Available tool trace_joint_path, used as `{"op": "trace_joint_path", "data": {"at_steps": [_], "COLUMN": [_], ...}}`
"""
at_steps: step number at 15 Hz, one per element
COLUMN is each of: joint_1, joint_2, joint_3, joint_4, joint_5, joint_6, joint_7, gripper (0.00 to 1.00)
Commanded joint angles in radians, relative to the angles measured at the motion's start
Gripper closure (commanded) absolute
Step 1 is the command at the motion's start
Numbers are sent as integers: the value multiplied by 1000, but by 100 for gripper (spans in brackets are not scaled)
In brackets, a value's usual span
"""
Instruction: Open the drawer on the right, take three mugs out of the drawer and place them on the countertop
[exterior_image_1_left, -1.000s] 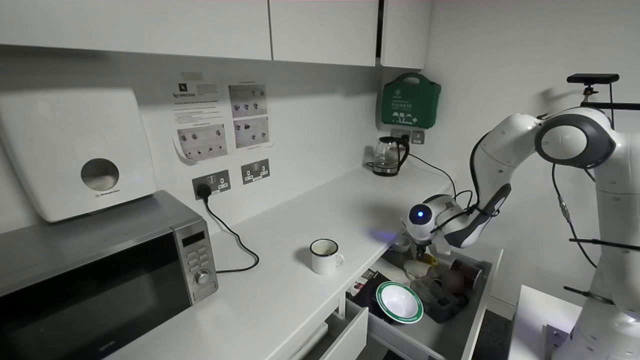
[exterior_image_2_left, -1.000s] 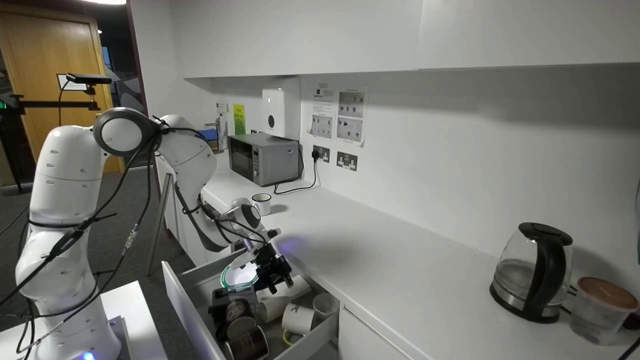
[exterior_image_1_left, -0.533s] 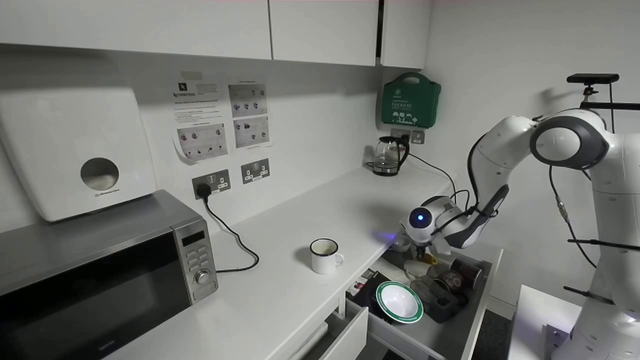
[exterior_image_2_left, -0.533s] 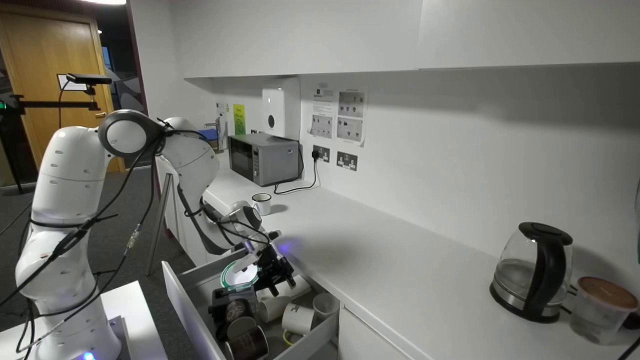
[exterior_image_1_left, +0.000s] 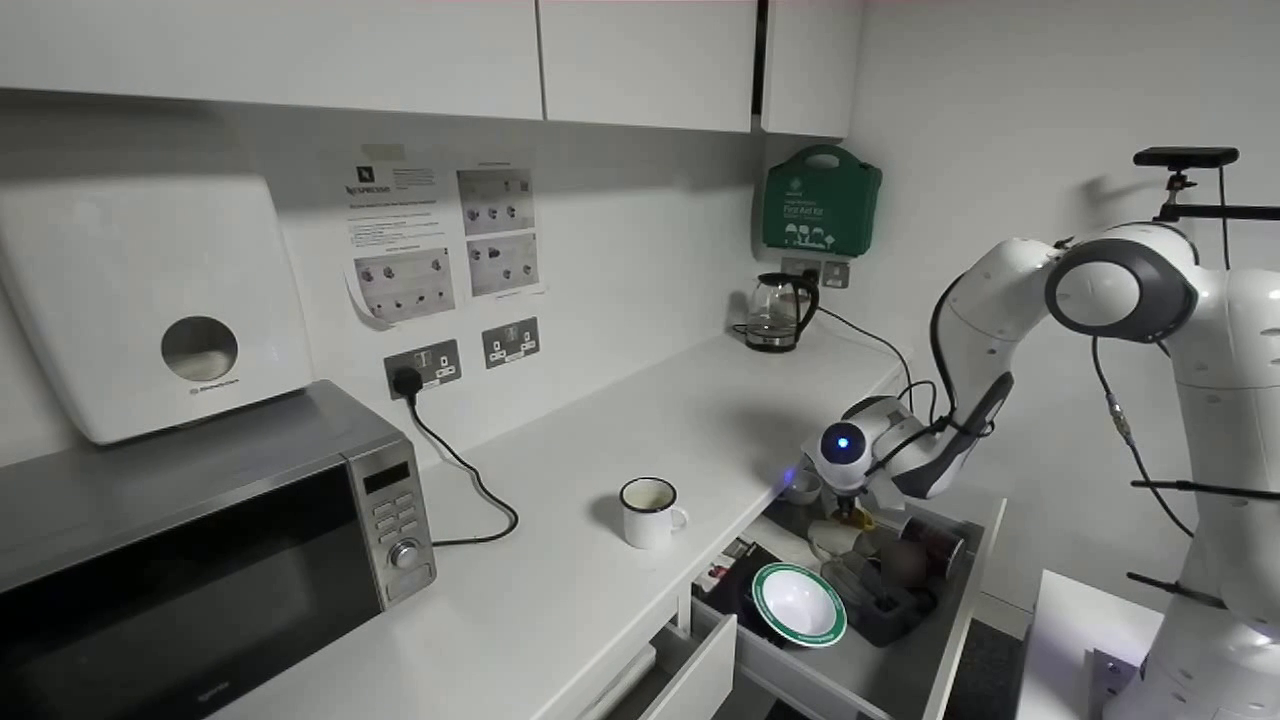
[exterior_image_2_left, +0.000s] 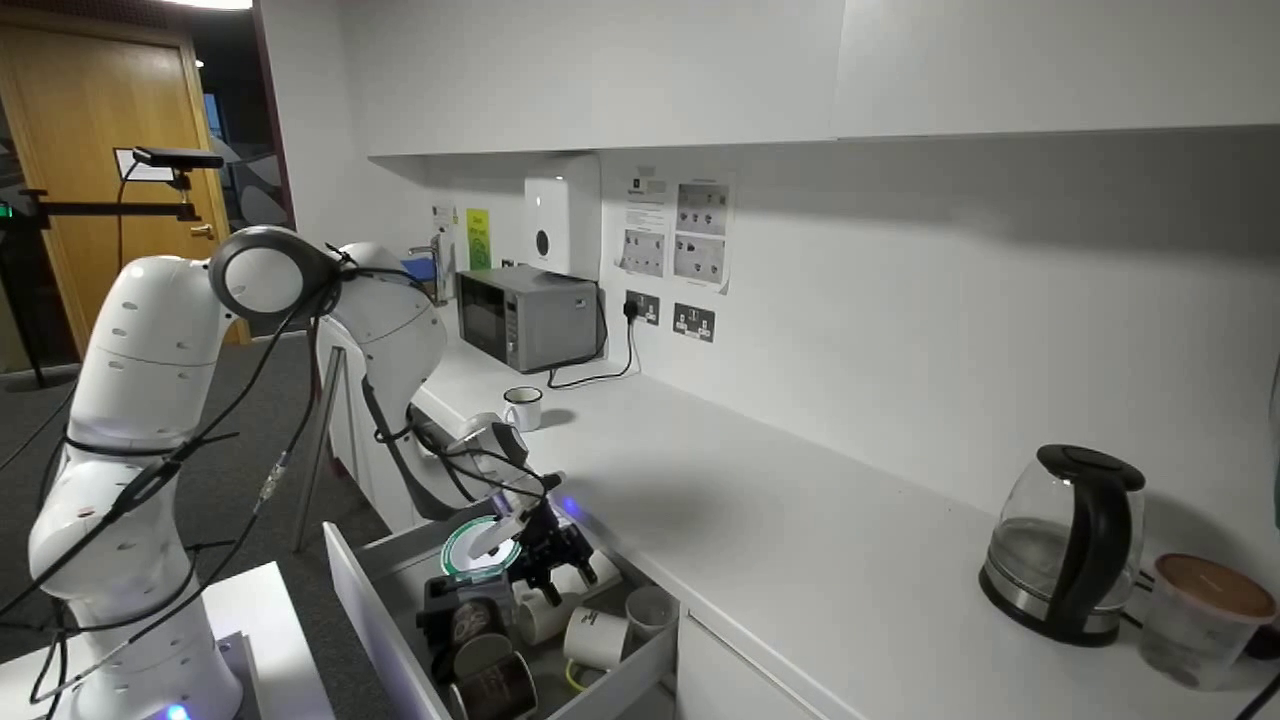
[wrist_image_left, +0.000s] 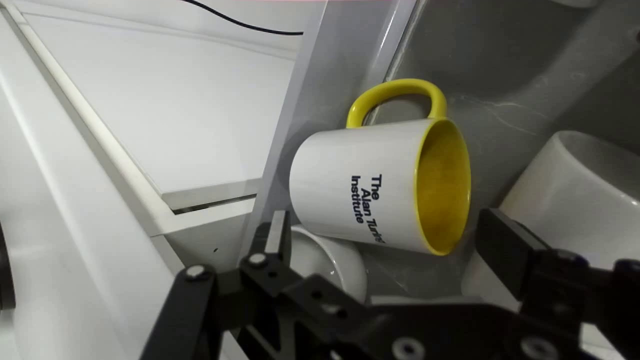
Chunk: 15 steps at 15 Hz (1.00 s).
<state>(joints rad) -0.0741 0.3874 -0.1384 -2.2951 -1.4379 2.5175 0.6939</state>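
The drawer (exterior_image_2_left: 366, 615) stands pulled out, with its grey inside showing. Inside, a white mug with yellow interior and handle (wrist_image_left: 350, 185) lies on its side, its mouth facing right in the wrist view. My gripper (wrist_image_left: 385, 220) is open over the drawer, nothing held, its fingers (wrist_image_left: 279, 235) spread apart with this mug ahead of the gap. A pale mug (wrist_image_left: 575, 205) lies beyond the right finger; a white cup (wrist_image_left: 345, 265) sits partly behind the left one. On the countertop (exterior_image_1_left: 600, 440) stands a white mug with a dark rim (exterior_image_1_left: 648, 520).
The drawer also holds a green-rimmed white plate (exterior_image_1_left: 798, 604), dark mugs (exterior_image_2_left: 497, 687) and a dark grey item (exterior_image_1_left: 880, 605). A smaller drawer (exterior_image_1_left: 695, 675) is partly out beside it. A kettle (exterior_image_2_left: 1065, 550), a lidded tub (exterior_image_2_left: 1200, 625) and a microwave (exterior_image_2_left: 535, 318) stand on the worktop.
My arm has leaned forward a little and the gripper has dropped slightly further over the drawer, still open. The mugs and drawer have not moved.
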Motion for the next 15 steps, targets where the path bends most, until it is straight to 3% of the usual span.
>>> {"op": "trace_joint_path", "data": {"at_steps": [1, 15], "joint_1": [-18, -23], "joint_2": [26, 86], "joint_3": [4, 4], "joint_4": [30, 70], "joint_5": [-58, -112], "joint_6": [-18, -48], "joint_7": [34, 40], "gripper": [0, 0]}}
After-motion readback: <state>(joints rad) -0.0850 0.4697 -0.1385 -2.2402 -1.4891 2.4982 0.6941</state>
